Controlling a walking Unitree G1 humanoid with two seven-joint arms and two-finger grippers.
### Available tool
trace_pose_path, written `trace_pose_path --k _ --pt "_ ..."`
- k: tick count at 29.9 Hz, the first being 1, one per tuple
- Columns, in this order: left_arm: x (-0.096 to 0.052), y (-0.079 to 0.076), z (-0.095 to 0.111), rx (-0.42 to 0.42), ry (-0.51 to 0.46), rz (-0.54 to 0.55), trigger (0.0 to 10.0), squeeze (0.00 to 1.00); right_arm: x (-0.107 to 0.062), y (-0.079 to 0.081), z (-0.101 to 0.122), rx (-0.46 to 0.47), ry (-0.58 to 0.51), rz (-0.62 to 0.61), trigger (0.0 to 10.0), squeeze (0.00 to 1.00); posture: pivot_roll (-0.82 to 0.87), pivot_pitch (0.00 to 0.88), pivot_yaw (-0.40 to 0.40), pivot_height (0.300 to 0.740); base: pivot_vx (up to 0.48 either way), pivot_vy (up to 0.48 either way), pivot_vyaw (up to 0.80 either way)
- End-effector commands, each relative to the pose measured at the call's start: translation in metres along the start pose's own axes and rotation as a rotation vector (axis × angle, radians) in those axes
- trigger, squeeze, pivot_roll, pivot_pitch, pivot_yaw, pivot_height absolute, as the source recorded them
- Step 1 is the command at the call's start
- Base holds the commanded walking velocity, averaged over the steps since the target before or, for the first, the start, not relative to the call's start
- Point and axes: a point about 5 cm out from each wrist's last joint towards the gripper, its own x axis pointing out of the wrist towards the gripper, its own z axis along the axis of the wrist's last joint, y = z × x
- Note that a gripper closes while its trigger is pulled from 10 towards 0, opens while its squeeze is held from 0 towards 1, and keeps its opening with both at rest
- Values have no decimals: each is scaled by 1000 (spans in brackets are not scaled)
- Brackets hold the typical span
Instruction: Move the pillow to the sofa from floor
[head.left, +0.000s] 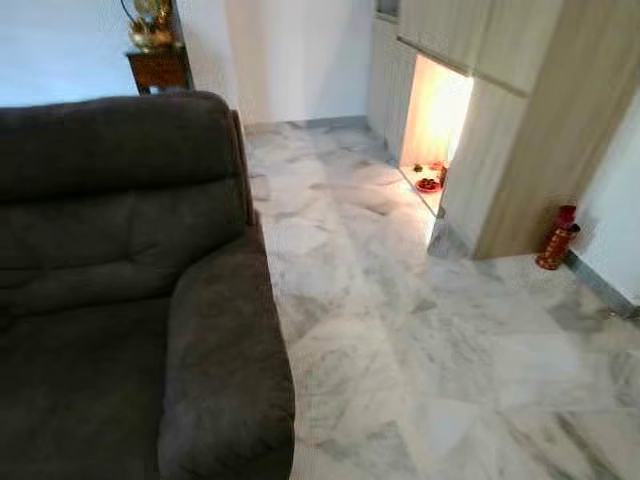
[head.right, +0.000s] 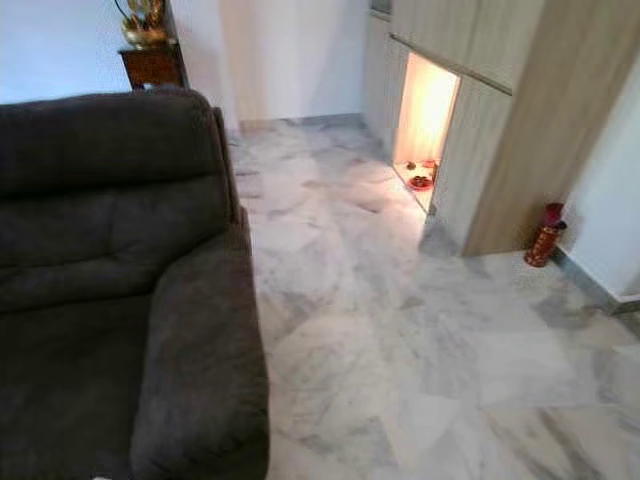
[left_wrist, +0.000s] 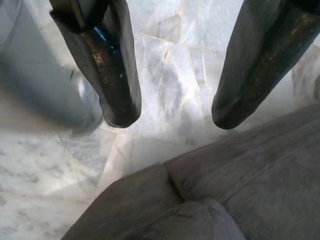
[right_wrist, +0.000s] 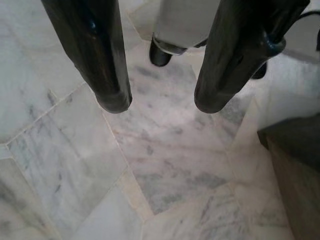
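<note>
Dark grey plush sofa (head.left: 120, 300) beside marble floor (head.left: 420, 350); both tools (left_wrist: 170, 115) (right_wrist: 160, 105) wide, empty.

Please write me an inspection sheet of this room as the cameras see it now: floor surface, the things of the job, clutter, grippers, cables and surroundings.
Surface: grey-veined white marble floor, bare in front of the robot.
Job's things: dark grey sofa at the left, its seat free; pillow, nothing seen.
Clutter: red vase on the floor by the wooden cabinet; small red items in the lit niche.
Grippers: left gripper open above the sofa's edge, holding nothing; right gripper open over bare floor.
Cables: a black cable at the top right edge of the right wrist view.
Surroundings: white walls; side table with a brass ornament behind the sofa.
</note>
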Motion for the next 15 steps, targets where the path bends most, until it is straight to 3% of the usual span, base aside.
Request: trace_pose_path --k 1,14,15 --pt "12 -25 8 -77 63 -7 10000 0 8 3 25 184 -39 -36 10000 0 -45 37 67 740 0 0 800" --pt "13 -25 8 -76 71 -2 10000 0 10 4 28 183 -41 -32 10000 0 -40 33 60 740 0 0 800" --pt "13 -25 8 -73 72 -1 10000 0 10 4 28 199 -40 -36 10000 0 -40 33 59 740 0 0 0"
